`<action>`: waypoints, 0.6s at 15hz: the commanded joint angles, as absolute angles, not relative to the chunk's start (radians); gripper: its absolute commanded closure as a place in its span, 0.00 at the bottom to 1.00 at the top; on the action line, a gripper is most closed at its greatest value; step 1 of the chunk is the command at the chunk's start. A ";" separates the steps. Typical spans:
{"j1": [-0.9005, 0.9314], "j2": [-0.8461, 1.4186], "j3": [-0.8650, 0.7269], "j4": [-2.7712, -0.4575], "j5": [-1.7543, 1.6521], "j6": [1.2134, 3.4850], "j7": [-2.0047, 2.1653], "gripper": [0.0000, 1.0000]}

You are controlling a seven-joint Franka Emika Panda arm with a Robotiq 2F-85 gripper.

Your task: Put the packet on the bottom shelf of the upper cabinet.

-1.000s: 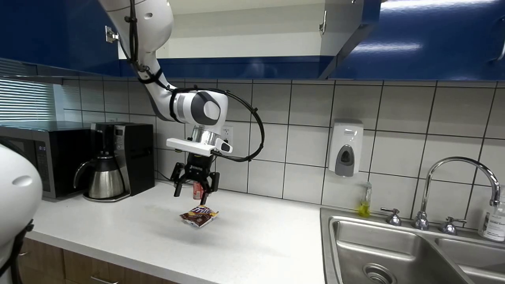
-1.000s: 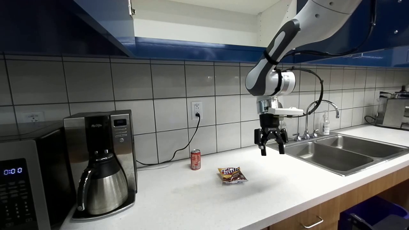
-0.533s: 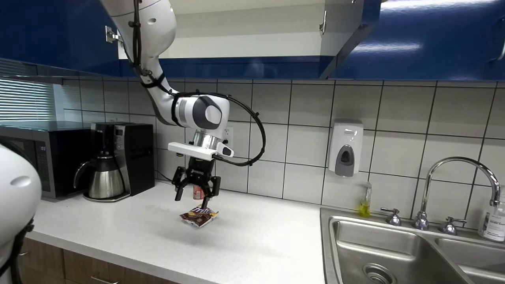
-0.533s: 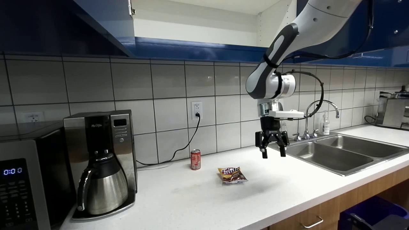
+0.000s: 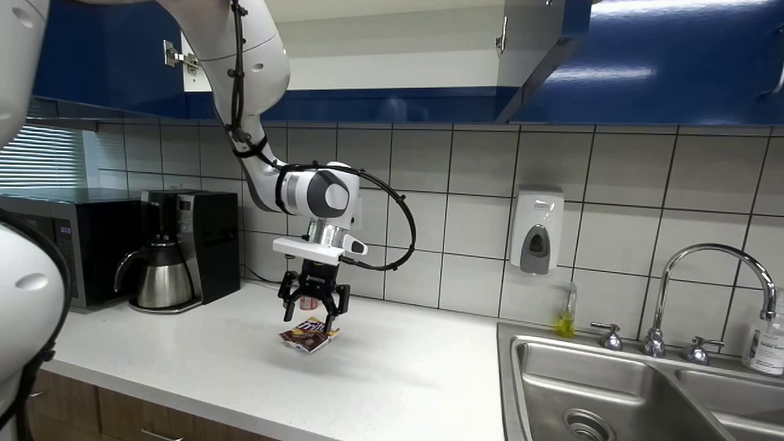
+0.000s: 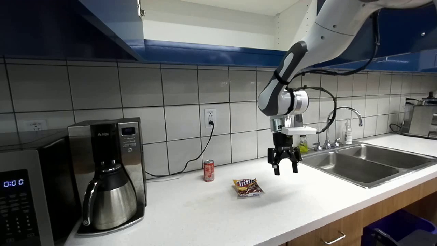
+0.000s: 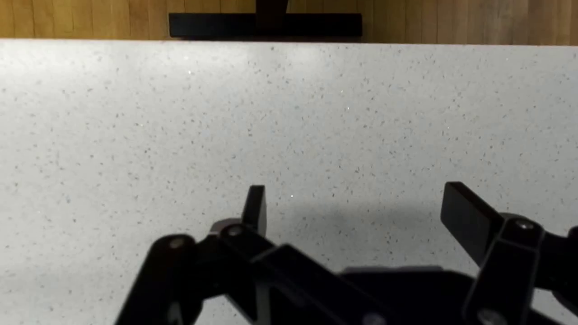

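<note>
The packet point(image 5: 306, 337), small and red-brown with yellow and white print, lies flat on the counter; it also shows in an exterior view point(image 6: 248, 188). My gripper point(image 5: 309, 320) is open and empty, fingers down, above the counter. In an exterior view the gripper point(image 6: 286, 171) is to the right of the packet and apart from it. In the wrist view only bare counter shows between the open fingers point(image 7: 354, 198); the packet is out of that view. The upper cabinet point(image 6: 211, 54) is open, with white interior. The bottom shelf's top is hidden behind the cabinet's blue lower edge point(image 5: 392, 105).
A red can point(image 6: 209, 170) stands by the tiled wall. A coffee maker point(image 6: 112, 177) and microwave point(image 6: 30, 191) are at one end, a steel sink point(image 5: 588, 373) at the other. Open cabinet doors point(image 5: 545, 55) jut out above the counter. The counter's front edge point(image 7: 289, 43) shows in the wrist view.
My gripper has come down toward the counter, shifting slightly right in an exterior view and slightly left in an exterior view. The fingers stay open. The packet has not moved.
</note>
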State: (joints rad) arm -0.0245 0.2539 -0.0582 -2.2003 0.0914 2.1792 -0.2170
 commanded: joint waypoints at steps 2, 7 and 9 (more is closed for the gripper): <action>-0.036 0.377 -0.015 -2.066 0.071 2.184 -0.264 0.00; -0.033 0.477 0.019 -1.965 0.066 2.177 -0.282 0.00; -0.034 0.509 0.022 -1.933 0.058 2.177 -0.277 0.00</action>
